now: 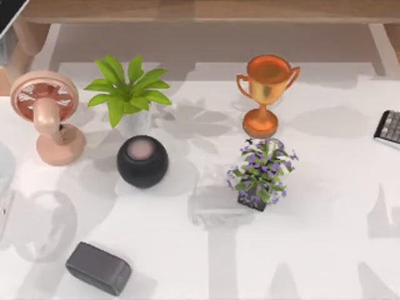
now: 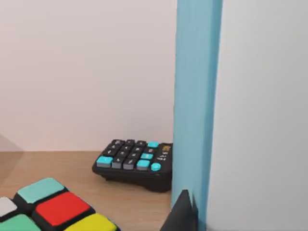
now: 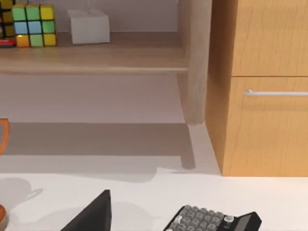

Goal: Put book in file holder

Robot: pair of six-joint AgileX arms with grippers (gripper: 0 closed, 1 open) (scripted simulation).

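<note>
A tall upright slab with a blue edge [image 2: 195, 96] and a pale grey face stands very close in the left wrist view; it looks like the book, though I cannot be sure. A dark part of my left gripper [image 2: 182, 214] sits against the foot of that blue edge. In the top view a pale blue-white panel with a dark rim [image 1: 11, 17] juts in at the far left corner. A faint whitish boxy shape [image 1: 215, 199] lies mid-table; I cannot tell whether it is the file holder. My right gripper [image 3: 91, 214] hangs near the table's right side.
On the white table stand a pink fan [image 1: 47, 115], a green plant [image 1: 125, 94], a black round speaker [image 1: 142, 161], an orange trophy [image 1: 265, 94], a purple flower pot [image 1: 261, 175], a grey box [image 1: 98, 267] and a calculator [image 1: 389, 127]. A wooden shelf [image 3: 96, 60] carries a colour cube [image 3: 32, 25]; another calculator [image 2: 134, 161] rests on wood.
</note>
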